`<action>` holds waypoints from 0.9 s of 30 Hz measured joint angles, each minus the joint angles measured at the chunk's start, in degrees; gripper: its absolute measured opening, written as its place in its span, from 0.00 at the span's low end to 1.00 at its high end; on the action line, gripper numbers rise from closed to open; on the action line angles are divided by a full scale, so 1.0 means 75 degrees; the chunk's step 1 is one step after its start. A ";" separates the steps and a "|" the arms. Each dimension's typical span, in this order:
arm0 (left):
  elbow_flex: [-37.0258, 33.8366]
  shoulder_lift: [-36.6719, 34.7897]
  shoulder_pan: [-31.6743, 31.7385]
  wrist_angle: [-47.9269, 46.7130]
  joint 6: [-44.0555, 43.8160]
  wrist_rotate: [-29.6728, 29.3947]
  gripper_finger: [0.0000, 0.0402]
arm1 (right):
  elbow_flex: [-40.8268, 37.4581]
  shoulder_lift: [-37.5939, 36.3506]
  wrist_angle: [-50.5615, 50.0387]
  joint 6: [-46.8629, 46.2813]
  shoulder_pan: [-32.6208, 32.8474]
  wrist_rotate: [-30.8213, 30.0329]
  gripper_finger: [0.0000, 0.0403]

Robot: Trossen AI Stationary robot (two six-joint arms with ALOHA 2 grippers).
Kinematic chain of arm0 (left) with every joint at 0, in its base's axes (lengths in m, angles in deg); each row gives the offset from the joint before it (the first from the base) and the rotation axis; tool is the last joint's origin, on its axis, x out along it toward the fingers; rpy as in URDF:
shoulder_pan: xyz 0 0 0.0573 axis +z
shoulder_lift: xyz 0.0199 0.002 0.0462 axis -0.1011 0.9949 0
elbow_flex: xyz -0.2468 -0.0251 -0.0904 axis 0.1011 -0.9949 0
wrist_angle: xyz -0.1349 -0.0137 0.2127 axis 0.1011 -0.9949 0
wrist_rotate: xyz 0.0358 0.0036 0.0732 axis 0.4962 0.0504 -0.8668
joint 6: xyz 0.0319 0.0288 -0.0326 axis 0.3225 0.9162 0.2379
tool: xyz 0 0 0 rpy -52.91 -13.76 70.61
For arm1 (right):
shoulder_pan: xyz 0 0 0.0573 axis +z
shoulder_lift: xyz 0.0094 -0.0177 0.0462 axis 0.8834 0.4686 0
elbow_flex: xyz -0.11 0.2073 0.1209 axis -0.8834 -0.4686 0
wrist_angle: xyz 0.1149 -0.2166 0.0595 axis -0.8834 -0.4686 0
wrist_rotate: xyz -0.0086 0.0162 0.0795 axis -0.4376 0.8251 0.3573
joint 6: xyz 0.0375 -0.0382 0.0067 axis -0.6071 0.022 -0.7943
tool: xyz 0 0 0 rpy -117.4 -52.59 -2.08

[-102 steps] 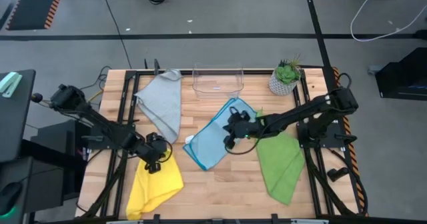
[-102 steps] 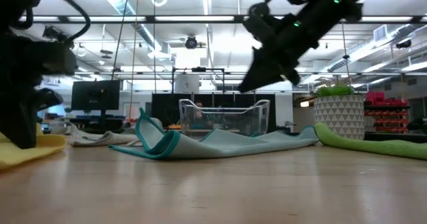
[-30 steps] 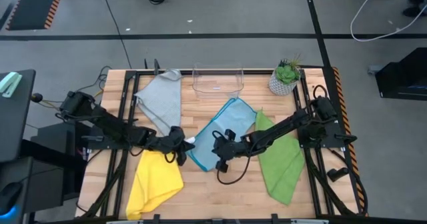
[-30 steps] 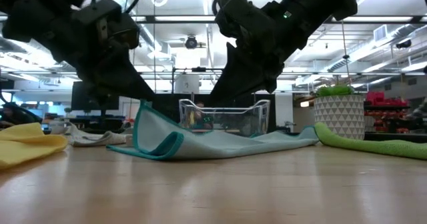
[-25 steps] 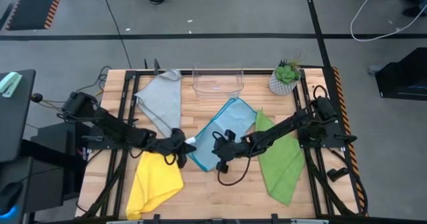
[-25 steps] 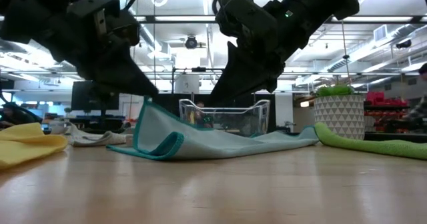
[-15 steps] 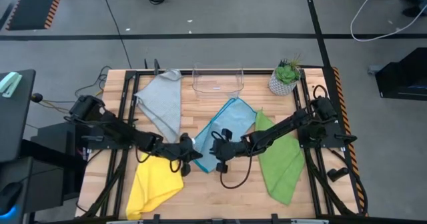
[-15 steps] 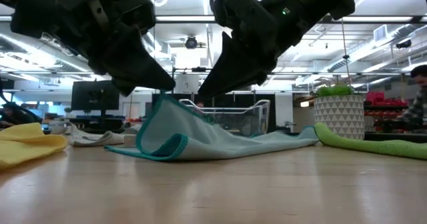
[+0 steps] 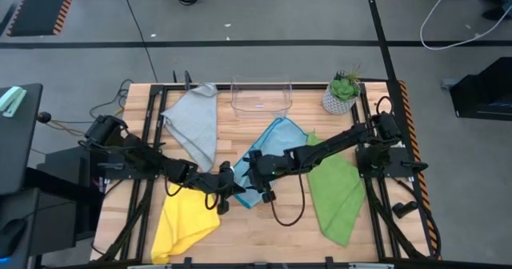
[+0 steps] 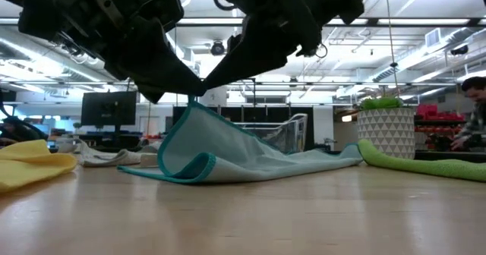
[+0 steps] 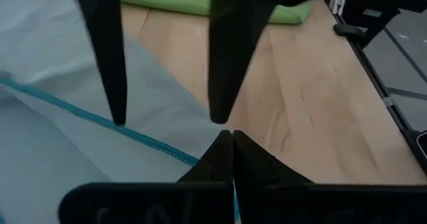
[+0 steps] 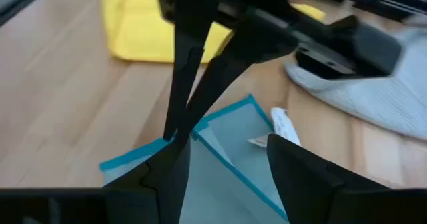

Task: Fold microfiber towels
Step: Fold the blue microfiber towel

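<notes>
Pinching the raised corner of the light blue towel (image 10: 228, 152), left gripper (image 9: 226, 190) has its fingers pressed together at mid-table; right gripper (image 9: 258, 175) sits just beside it, fingers spread and off the cloth. Risk: a single pinch on a peaked corner could slip or drag the towel askew toward the yellow towel (image 9: 186, 217), spoiling the fold
</notes>
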 joint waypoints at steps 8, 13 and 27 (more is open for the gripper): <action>0.0003 -0.0003 0.0007 0.0007 0.0102 0.0006 0.01 | -0.0006 0.0000 -0.0270 0.0856 -0.0087 0.0472 0.44; 0.0003 -0.0003 0.0015 0.0179 0.0164 0.0006 0.01 | -0.0007 0.0000 -0.0273 0.1023 -0.0219 0.0614 0.42; 0.0003 -0.0009 0.0067 0.0415 0.0507 0.0004 0.01 | 0.0057 0.0396 -0.0125 0.1273 -0.0435 0.1523 0.35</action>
